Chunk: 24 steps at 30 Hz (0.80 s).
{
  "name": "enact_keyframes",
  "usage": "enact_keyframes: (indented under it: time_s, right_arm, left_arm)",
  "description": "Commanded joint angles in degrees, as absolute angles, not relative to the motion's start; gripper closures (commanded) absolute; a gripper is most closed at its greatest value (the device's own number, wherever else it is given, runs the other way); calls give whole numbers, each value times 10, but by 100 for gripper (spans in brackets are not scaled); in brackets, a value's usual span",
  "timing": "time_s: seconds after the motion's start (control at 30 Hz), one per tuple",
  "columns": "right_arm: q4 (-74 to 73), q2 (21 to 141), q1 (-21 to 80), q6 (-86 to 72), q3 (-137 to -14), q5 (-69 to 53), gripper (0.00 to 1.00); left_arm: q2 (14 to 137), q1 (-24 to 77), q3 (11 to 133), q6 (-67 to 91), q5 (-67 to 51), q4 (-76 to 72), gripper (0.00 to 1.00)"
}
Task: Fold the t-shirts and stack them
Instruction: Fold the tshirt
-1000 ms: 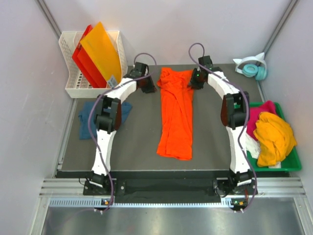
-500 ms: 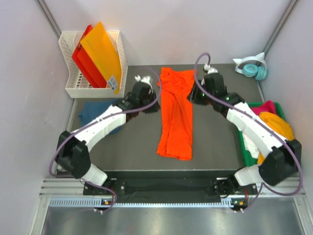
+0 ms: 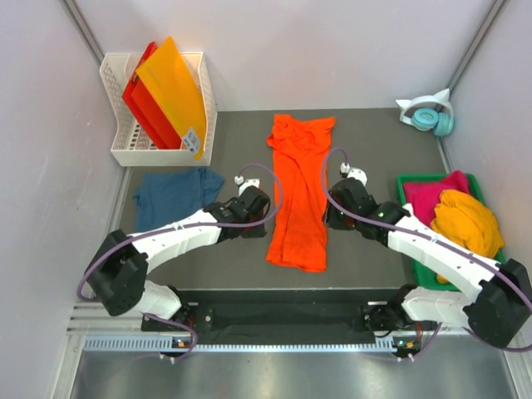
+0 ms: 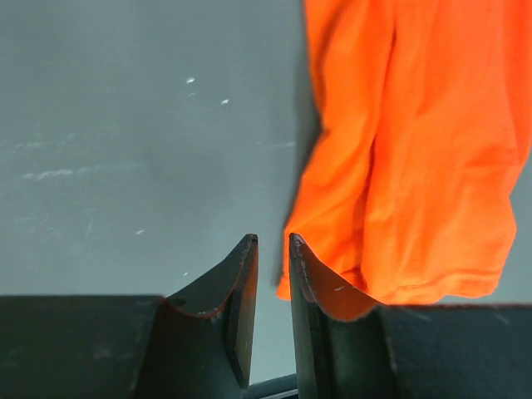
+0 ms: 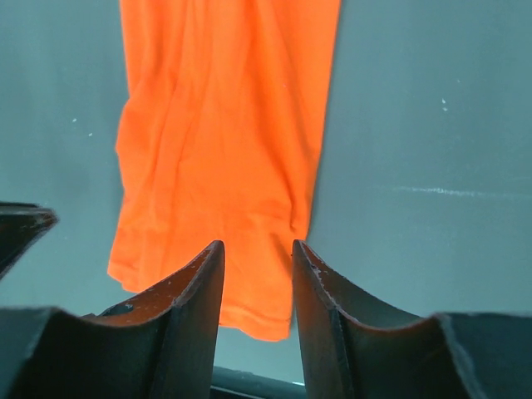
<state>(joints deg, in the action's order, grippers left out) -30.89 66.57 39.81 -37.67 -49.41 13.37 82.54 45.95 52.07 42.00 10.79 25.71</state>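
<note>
Left hand (image 4: 273, 243), right hand (image 5: 258, 249) flank orange t-shirt (image 3: 299, 191); jaws parted.

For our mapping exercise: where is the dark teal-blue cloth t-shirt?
Top view: the dark teal-blue t-shirt lies on the table, far left, in front of the white plastic basket, left of the bright orange cloth t-shirt.

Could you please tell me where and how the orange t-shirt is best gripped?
Grip the orange t-shirt at its two near hem corners, one from the left, one from the right: it lies flat as a long narrow strip, both side edges free.
</note>
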Motion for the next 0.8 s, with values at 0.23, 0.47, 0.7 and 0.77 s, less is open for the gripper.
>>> enact_keyframes:
  time_s: [0.23, 0.47, 0.7, 0.77]
  right_arm:
    - [-289, 566, 495, -506, -345, 180, 51]
    - [-292, 574, 545, -536, -330, 206, 45]
    - [-279, 604, 558, -548, -330, 214, 43]
    - [-279, 611, 559, -549, -332, 216, 44]
  left_arm:
    - [760, 515, 448, 484, 142, 252, 56]
    - [735, 541, 398, 494, 116, 185, 40]
    - [769, 542, 403, 480, 120, 158, 39]
    - [776, 542, 406, 478, 116, 152, 39]
